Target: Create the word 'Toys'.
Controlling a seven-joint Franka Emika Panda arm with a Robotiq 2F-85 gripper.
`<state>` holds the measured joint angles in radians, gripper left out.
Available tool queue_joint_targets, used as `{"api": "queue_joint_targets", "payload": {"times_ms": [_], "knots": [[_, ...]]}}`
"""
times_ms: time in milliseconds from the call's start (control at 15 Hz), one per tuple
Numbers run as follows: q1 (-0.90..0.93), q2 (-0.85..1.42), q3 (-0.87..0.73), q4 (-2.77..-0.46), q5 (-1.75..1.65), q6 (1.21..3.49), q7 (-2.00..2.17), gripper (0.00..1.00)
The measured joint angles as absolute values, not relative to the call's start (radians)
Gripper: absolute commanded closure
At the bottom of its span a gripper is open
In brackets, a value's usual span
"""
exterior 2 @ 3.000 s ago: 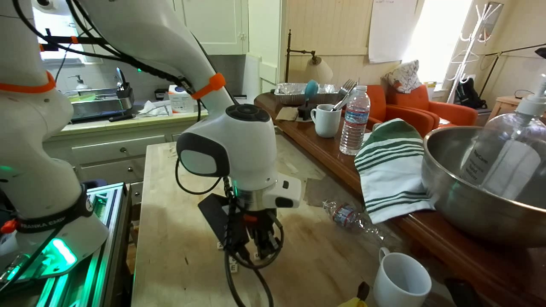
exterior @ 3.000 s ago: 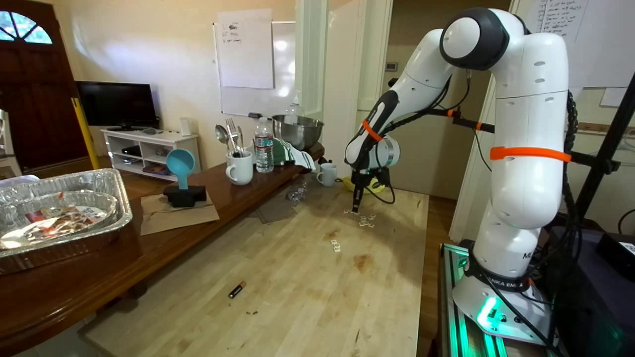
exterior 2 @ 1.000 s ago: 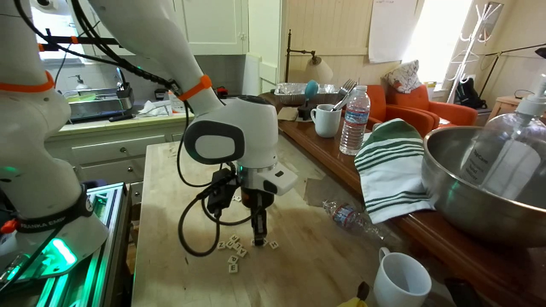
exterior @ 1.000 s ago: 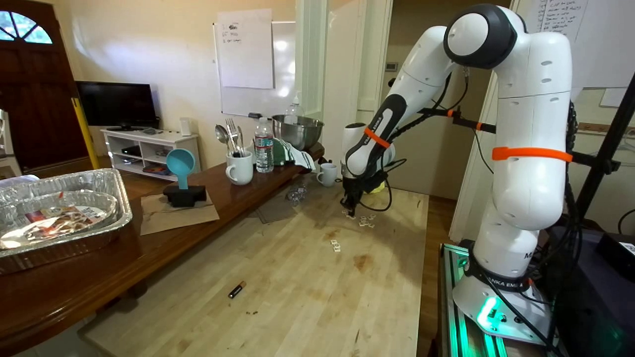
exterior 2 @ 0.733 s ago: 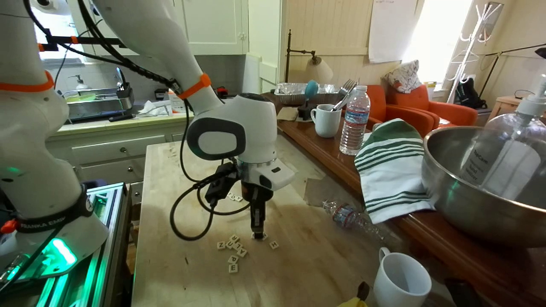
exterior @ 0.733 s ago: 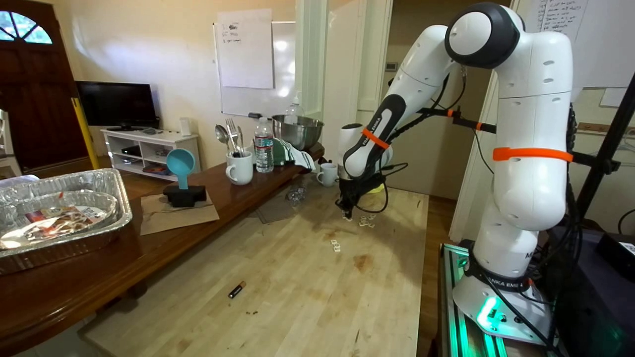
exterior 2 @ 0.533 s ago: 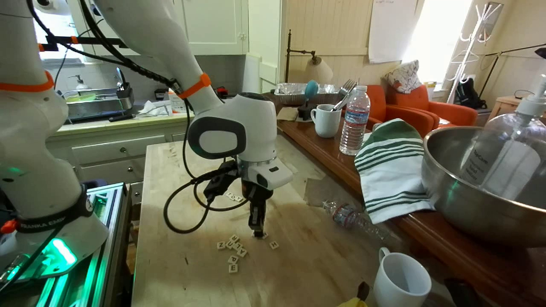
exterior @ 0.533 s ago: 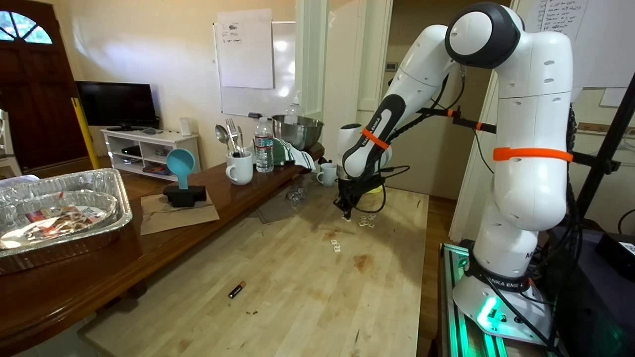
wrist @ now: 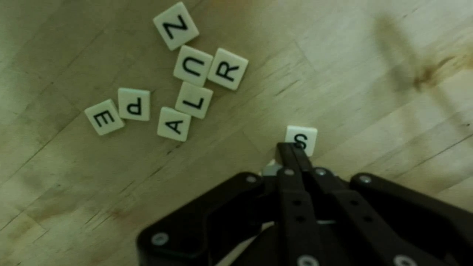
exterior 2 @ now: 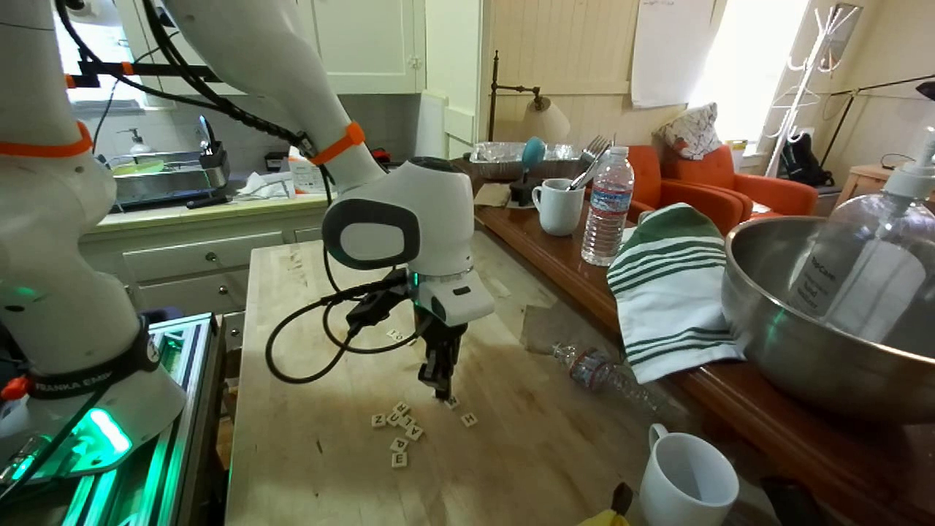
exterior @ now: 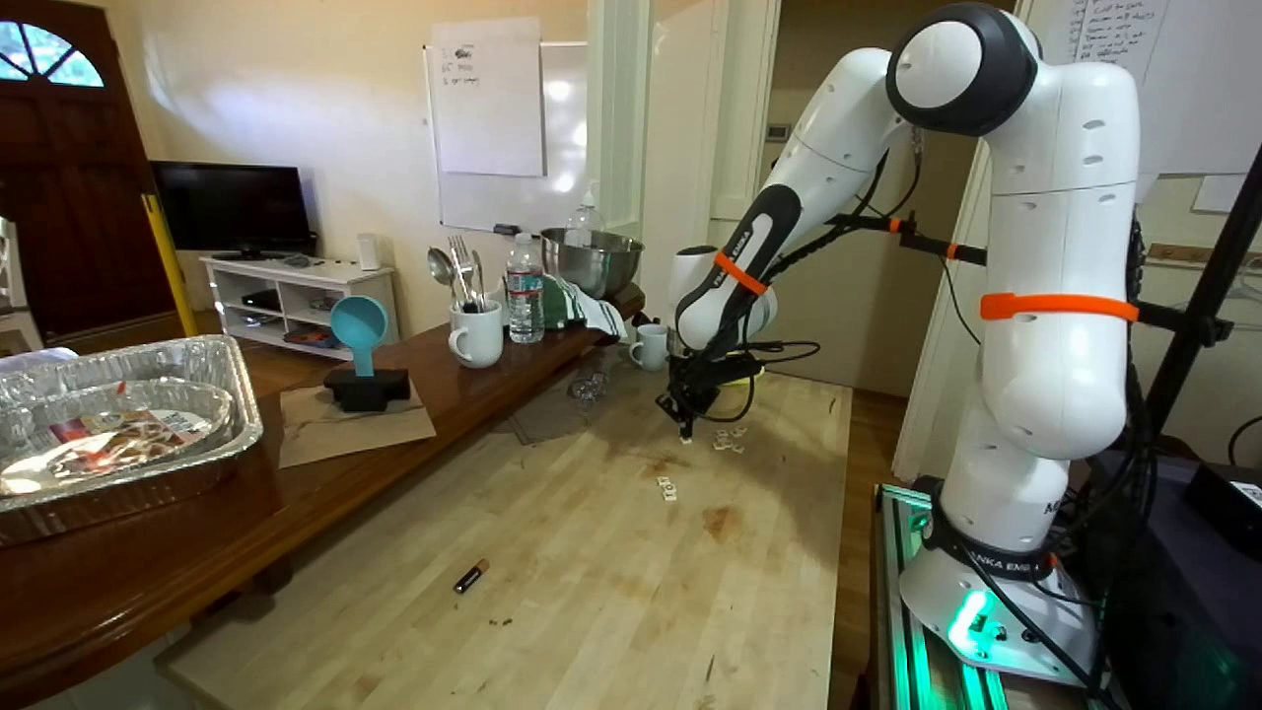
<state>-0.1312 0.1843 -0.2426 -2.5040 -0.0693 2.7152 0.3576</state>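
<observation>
Cream tiles (wrist: 194,99), black letters (wrist: 175,27), green-striped towel (exterior 2: 672,307)

The white arm (exterior: 1060,222) has orange straps (exterior: 1060,307), a black gripper (wrist: 294,144).

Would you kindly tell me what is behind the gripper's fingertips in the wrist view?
The S tile, its lower-left part covered by the gripper; whether they touch is unclear. Whatever else it covers is hidden.
</observation>
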Motion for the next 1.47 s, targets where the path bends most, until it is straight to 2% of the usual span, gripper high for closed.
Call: {"api": "queue_joint_targets", "payload": {"times_ms": [600,1467], "knots": [[-0.136,0.136,-0.176,-2.558,0.062,2.716,0.152,1.0],[-0.178,0.082,-0.154,-2.574,0.124,2.706,-0.459,1.0]]}}
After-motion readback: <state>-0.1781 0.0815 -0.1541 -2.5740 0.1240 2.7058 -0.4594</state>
